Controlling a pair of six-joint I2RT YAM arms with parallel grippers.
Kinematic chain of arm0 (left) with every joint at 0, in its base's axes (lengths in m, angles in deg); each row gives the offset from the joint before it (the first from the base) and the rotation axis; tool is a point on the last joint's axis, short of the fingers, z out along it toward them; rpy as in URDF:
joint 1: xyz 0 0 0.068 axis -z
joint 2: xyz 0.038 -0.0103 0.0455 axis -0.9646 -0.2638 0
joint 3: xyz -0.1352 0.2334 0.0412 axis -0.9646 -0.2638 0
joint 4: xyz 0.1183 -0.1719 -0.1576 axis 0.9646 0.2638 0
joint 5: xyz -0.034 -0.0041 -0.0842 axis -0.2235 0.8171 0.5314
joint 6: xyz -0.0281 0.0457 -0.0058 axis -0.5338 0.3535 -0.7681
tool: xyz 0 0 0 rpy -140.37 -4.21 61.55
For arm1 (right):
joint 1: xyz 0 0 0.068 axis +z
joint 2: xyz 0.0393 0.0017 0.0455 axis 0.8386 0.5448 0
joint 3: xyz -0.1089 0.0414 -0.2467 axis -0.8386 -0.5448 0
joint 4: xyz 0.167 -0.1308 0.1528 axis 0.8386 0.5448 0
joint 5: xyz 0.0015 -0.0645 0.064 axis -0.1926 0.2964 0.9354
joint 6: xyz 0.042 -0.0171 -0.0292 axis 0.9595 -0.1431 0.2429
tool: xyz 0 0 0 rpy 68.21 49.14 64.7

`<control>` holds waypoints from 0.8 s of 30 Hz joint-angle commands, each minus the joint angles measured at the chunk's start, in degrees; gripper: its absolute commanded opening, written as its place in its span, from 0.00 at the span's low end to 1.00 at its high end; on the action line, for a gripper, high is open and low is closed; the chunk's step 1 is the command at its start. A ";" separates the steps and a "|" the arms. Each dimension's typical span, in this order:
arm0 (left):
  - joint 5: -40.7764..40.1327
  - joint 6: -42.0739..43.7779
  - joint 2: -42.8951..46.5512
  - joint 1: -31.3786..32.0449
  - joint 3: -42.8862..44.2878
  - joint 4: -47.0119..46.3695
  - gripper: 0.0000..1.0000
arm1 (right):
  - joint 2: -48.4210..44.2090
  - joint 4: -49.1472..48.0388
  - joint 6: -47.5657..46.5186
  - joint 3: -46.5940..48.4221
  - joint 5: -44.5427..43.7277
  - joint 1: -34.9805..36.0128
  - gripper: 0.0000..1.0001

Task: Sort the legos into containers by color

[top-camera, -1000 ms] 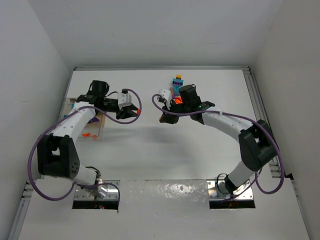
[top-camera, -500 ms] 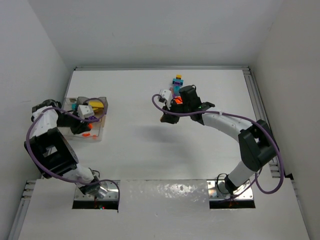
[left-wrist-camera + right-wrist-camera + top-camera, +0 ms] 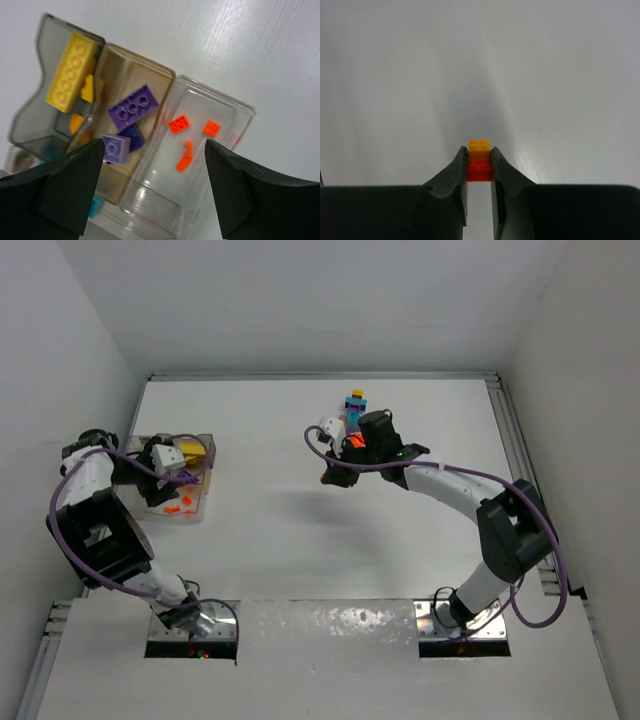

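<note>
Left tool (image 3: 152, 150) shifted over containers (image 3: 220, 102), right wrist alone shows gripped legos (image 3: 479, 159)

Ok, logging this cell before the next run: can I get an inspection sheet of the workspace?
Surface: white table, glossy at the near edge.
Job's things: tray holds yellow bricks, purple bricks and orange bricks in separate bins; mixed stack on the far side.
Clutter: nothing seen.
Grippers: left tool open over the tray; right tool shut on an orange-and-yellow brick pair.
Cables: purple cables hang in loose loops.
Surroundings: white walls on three sides.
</note>
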 commanded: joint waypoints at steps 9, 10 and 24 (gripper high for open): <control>12.67 3.11 12.96 22.18 -3.57 -18.27 0.56 | 3.67 5.88 3.35 10.09 10.23 -0.04 0.00; 12.76 -1.36 12.53 25.77 -3.84 -20.15 0.57 | 3.93 5.71 3.97 10.08 7.78 -0.04 0.00; 13.82 -16.61 12.25 30.47 -7.97 -30.54 0.59 | 15.71 12.12 3.61 6.04 -26.69 3.39 0.00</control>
